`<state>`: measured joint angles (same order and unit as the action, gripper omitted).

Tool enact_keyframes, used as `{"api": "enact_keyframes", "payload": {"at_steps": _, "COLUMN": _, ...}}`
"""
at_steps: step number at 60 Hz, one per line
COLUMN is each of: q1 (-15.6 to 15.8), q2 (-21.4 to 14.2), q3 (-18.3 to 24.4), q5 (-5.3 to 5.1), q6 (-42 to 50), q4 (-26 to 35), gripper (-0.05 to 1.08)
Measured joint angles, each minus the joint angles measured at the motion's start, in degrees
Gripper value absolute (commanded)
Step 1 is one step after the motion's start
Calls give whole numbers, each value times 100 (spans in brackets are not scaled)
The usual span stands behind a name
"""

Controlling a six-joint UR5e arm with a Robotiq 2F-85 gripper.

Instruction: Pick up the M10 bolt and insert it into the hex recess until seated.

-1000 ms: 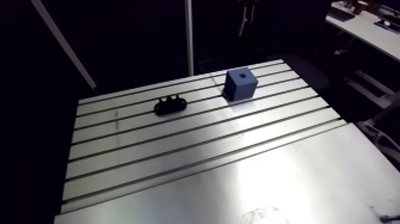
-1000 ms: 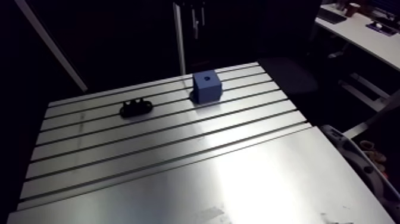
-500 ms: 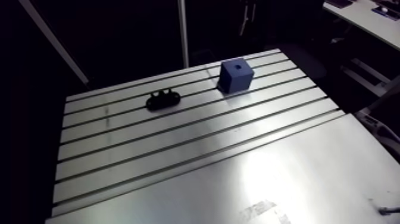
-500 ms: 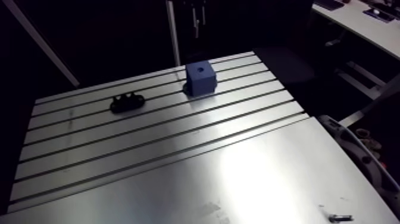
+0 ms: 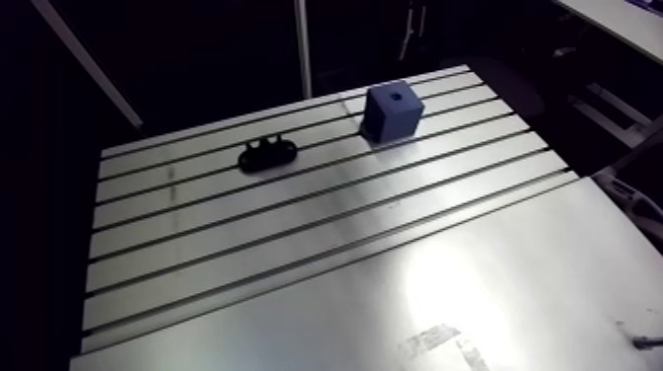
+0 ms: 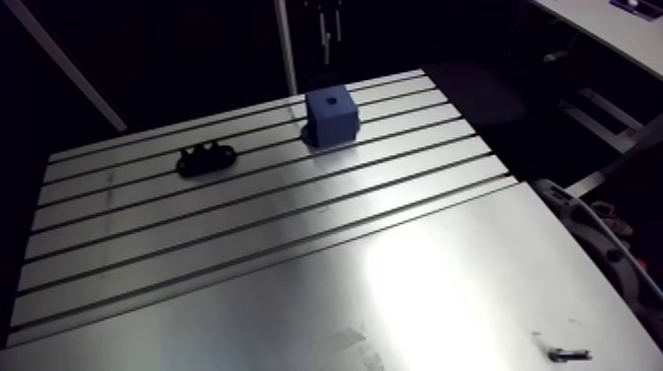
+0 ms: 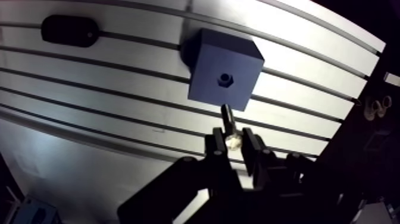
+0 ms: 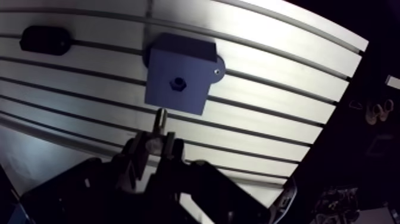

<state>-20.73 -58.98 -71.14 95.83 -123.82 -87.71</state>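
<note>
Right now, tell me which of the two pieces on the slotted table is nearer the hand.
The blue block, just ahead of the hand and the bolt it holds; the low black piece lies farther off.

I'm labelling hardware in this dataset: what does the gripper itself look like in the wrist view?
The gripper looks black all over: a broad, blocky body with angled linkage bars that narrow to two slim, straight fingers. It is dimly lit, and I can make out no markings on it.
</note>
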Motion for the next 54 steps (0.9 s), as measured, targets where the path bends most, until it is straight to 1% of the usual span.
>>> {"api": "enact_keyframes", "payload": {"at_steps": 23, "q1": -2, "q2": 129, "q3": 4, "q5": 128, "q6": 72, "q4": 8, "gripper": 78}}
{"api": "enact_keyframes", "payload": {"at_steps": 54, "q1": -2, "q2": 269, "q3": -28, "q5": 150, "q6": 90, "q4": -136, "gripper": 78}}
